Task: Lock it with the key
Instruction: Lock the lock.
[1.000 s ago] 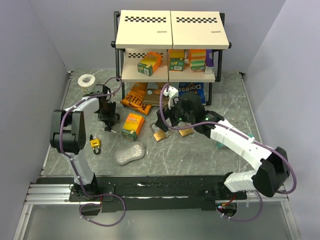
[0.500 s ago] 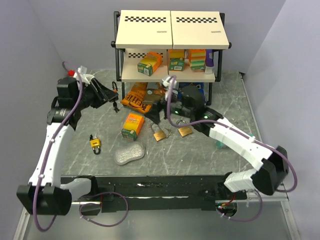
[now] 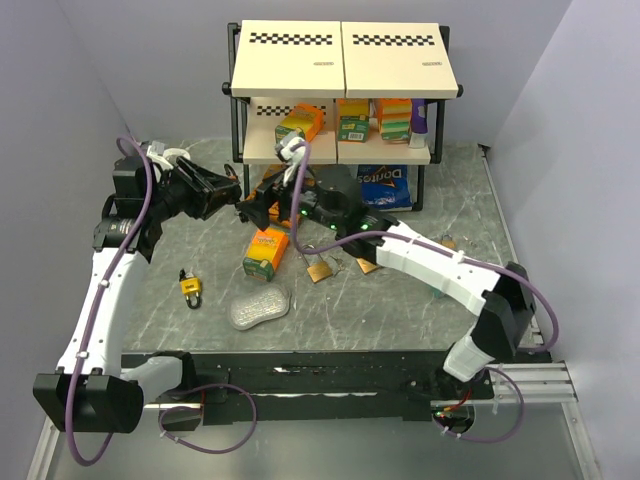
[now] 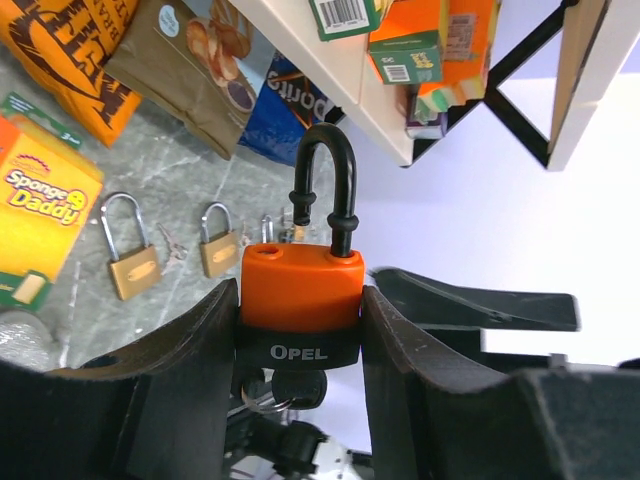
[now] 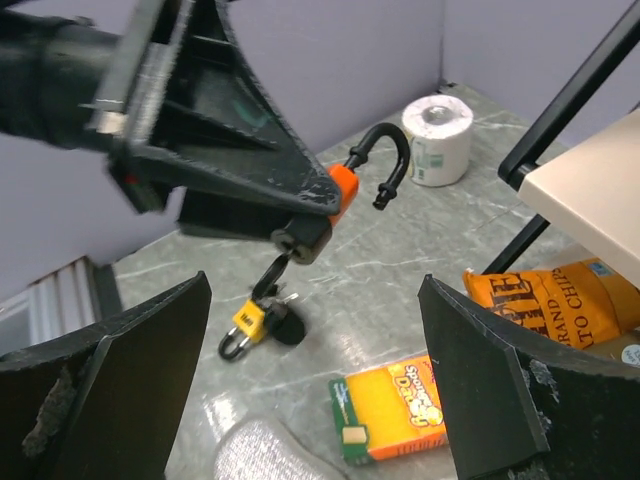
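**Inspection: orange padlock (image 4: 300, 275) beside the shelf rack (image 3: 340, 60)**

Finds the orange padlock raised off the counter (image 3: 400, 310), just left of the shelf rack's lower left post. Records the left pincer (image 4: 300, 292) clamped on the padlock body from both sides, jaws about half apart to fit it. Notes the shackle up, one end lifted clear of the body. Sees a key (image 4: 295, 385) seated in the underside, with more keys hanging from it. Records the right pincer (image 5: 315, 283) spread wide and empty, facing the padlock from the rack side, near but apart. Lists a yellow padlock (image 3: 190, 288) lying well in front and left of the rack. Lists two brass padlocks (image 4: 135, 265) and a sponge box (image 3: 266, 250) in front of the rack.
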`<state>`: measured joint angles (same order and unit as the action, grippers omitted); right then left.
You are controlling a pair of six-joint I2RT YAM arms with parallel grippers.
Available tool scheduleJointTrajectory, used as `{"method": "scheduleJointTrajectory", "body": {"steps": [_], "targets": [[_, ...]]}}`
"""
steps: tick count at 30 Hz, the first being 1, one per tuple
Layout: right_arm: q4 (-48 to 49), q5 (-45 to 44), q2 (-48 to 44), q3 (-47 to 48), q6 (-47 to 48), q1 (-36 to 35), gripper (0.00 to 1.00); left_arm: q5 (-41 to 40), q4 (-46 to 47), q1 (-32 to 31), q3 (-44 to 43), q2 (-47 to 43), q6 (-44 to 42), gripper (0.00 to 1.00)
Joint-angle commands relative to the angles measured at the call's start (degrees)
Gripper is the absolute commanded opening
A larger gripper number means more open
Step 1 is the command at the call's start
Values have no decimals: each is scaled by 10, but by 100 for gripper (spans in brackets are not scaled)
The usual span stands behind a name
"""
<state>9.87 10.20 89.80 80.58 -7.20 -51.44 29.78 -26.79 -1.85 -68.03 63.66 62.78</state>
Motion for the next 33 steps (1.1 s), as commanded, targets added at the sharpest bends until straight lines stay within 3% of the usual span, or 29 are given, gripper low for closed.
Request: {"method": "scheduleJointTrajectory", "body": {"steps": [1, 10, 15, 18, 19, 24, 25, 27, 28, 30, 32, 33], "targets": [[38, -59, 42, 50, 4, -23, 93, 20, 48, 0, -34, -4, 58, 1], [65, -91, 99, 97, 0, -31, 87, 17, 46, -3, -33, -11, 56, 1], [64, -115, 120, 115, -1, -32, 75, 22, 52, -3, -30, -13, 56, 1], [62, -134, 122, 113, -4, -33, 60, 24, 54, -3, -26, -15, 56, 1], [61, -138, 122, 112, -4, -34, 44, 24, 54, -4, -25, -16, 56, 1], [55, -138, 112, 101, -10, -33, 6, 26, 62, -4, -23, -17, 57, 6], [54, -137, 110, 100, -11, -33, 0, 30, 72, -4, -21, -17, 58, 15], [52, -135, 102, 92, -17, -32, 0, 38, 87, -4, -16, -15, 58, 33], [50, -134, 98, 88, -18, -31, 0, 48, 92, -3, -14, -15, 58, 56], [44, -123, 77, 72, -25, -24, 0, 62, 105, 0, -18, -12, 46, 82], [36, -105, 44, 50, -29, -17, 0, 70, 125, 2, -17, -13, 21, 96], [29, -80, 30, 39, -28, -7, 0, 83, 143, 5, -14, -19, 8, 96]]}}
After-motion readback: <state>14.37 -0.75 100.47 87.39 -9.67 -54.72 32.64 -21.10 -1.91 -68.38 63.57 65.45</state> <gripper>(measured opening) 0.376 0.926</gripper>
